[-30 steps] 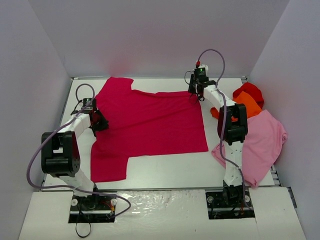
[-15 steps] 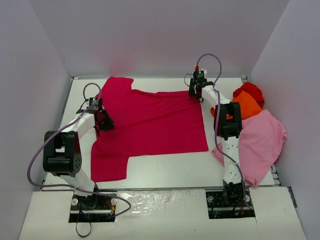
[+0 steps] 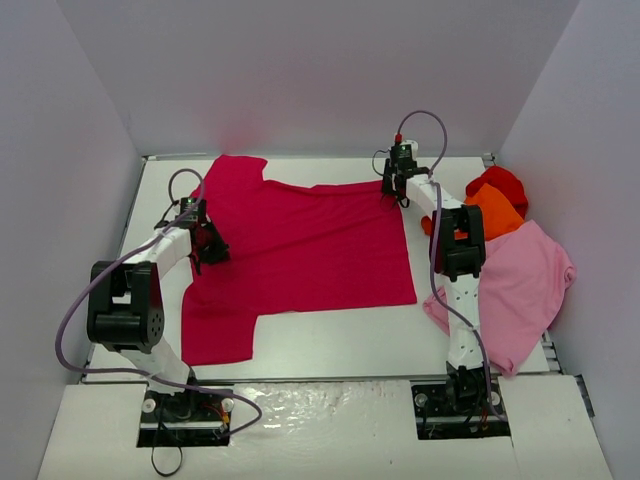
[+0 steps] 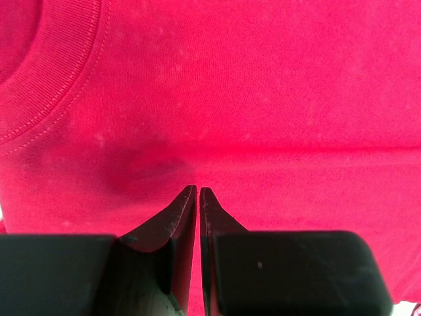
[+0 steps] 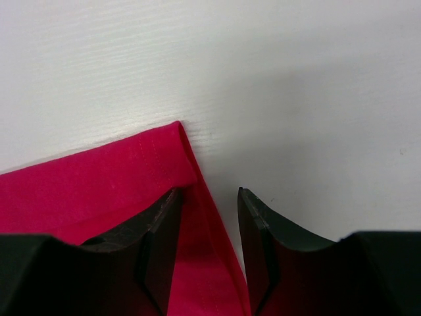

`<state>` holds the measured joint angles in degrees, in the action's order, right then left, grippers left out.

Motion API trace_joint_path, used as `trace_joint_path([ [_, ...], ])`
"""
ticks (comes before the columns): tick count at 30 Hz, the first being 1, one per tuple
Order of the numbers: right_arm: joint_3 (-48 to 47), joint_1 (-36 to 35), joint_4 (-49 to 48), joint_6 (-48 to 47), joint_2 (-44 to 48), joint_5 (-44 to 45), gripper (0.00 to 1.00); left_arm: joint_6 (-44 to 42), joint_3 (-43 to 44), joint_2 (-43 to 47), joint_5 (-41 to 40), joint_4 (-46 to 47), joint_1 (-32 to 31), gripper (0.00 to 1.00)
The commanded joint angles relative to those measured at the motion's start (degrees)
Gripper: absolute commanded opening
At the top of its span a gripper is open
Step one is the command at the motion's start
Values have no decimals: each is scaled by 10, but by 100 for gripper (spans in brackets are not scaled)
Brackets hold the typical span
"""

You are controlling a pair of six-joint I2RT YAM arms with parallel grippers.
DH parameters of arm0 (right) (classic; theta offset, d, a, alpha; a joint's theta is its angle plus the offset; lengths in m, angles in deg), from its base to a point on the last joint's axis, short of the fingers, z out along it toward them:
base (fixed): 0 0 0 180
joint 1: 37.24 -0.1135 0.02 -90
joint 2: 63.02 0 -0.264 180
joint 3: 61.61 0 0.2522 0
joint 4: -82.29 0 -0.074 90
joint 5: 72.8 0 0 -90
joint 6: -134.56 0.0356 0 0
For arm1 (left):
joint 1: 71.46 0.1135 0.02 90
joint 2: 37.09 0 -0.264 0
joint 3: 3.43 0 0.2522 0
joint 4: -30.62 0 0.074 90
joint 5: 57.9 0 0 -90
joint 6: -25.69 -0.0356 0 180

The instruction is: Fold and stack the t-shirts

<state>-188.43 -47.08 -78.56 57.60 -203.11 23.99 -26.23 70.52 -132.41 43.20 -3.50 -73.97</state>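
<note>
left gripper (image 4: 198, 191): fingers were pressed together, crimson t-shirt (image 4: 263, 99) was spread just beneath and ahead
right gripper (image 5: 209, 192): jaws were parted, the shirt's hem corner was framed right between them

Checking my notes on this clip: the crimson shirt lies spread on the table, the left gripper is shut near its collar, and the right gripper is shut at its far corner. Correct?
Not quite: the right gripper is open, not shut. The right wrist view shows its jaws apart, straddling the edge of the crimson shirt at that corner. The rest stands.
</note>
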Motion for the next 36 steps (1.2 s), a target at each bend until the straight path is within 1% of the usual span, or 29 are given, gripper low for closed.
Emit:
trace_joint_path([
  [1, -27, 1, -29, 5, 0, -19, 37, -7, 12, 6, -1, 14, -5, 5],
  [6, -33, 1, -40, 12, -8, -35, 35, -8, 10, 5, -4, 13, -6, 5],
  [8, -27, 2, -49, 12, -8, -47, 33, -9, 12, 2, -5, 14, -7, 5],
  [13, -12, 2, -79, 13, 1, -47, 19, -11, 12, -2, -5, 14, -10, 5],
  [16, -11, 2, -82, 11, 0, -49, 4, -10, 13, -6, -5, 14, -11, 5],
  [18, -10, 2, -85, 7, 1, -48, 0, -11, 13, -7, -4, 14, -11, 5],
  [25, 19, 0, -108, 1, 22, -47, 0, -12, 14, -12, -4, 16, -13, 5],
  [30, 22, 0, -125, -1, 27, -55, 0, -13, 15, -14, -4, 16, -16, 5],
  [34, 20, -1, -134, 16, 30, -56, 0, -14, 16, -15, -3, 14, -16, 6],
  [36, 15, 0, -127, 22, 26, -53, 15, -15, 17, -17, -3, 12, -16, 5],
])
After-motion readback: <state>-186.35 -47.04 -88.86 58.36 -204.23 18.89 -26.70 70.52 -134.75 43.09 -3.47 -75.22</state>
